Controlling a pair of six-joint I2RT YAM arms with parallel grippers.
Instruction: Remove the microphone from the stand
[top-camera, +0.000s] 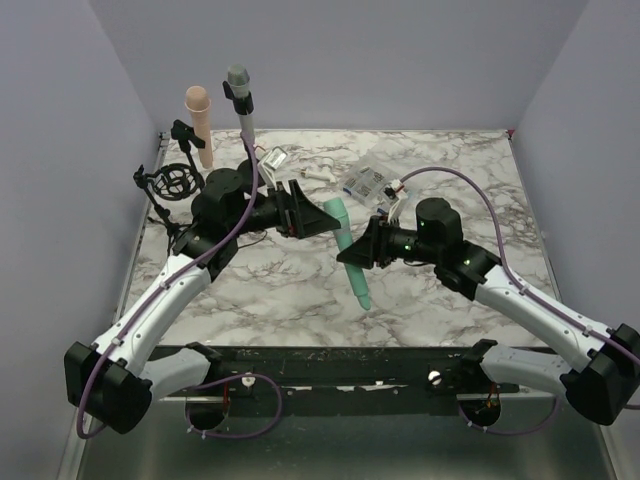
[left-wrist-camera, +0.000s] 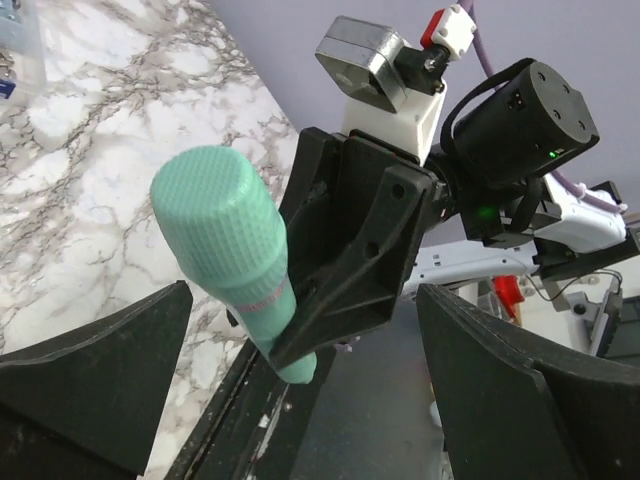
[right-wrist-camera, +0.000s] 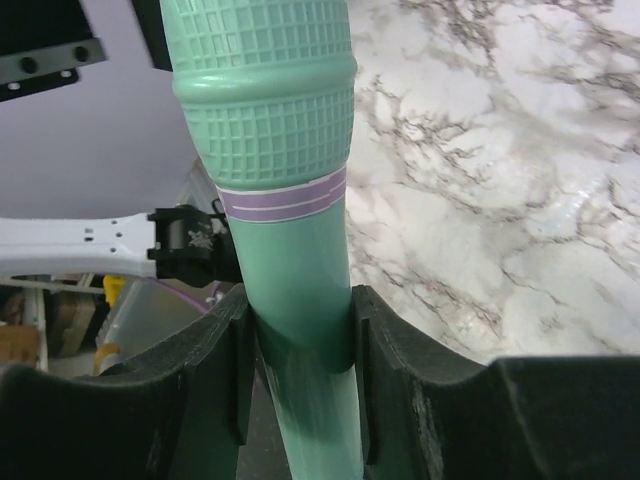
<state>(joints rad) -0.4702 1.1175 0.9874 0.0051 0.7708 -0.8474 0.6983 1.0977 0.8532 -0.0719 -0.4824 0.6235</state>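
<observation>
1. All three views show the grip. The right gripper (right-wrist-camera: 302, 365) is clamped on the green microphone (right-wrist-camera: 290, 150), its fingers (right-wrist-camera: 232, 370) pressing both sides of the handle just below the purple band (right-wrist-camera: 285, 196).
2. The left wrist view shows the microphone's mesh head facing the camera. The left gripper (top-camera: 308, 215) has its jaws spread wide, with the head between the fingers (left-wrist-camera: 95, 375) and neither finger touching it.
3. The top view alone gives the microphone's place. It hangs tilted above the middle of the marble table (top-camera: 450, 165), with its head toward the left gripper and its tail toward the near edge.
4. At the back left corner a peach microphone (top-camera: 198, 110) and a grey microphone (top-camera: 240, 95) stand upright, and a round cradle stand (top-camera: 172, 183) is just beside them. The left arm's wrist partly covers this corner. A plastic compartment box and small white parts (top-camera: 318, 172) lie along the back.
5. Count: three microphones, two grippers, one compartment box.
</observation>
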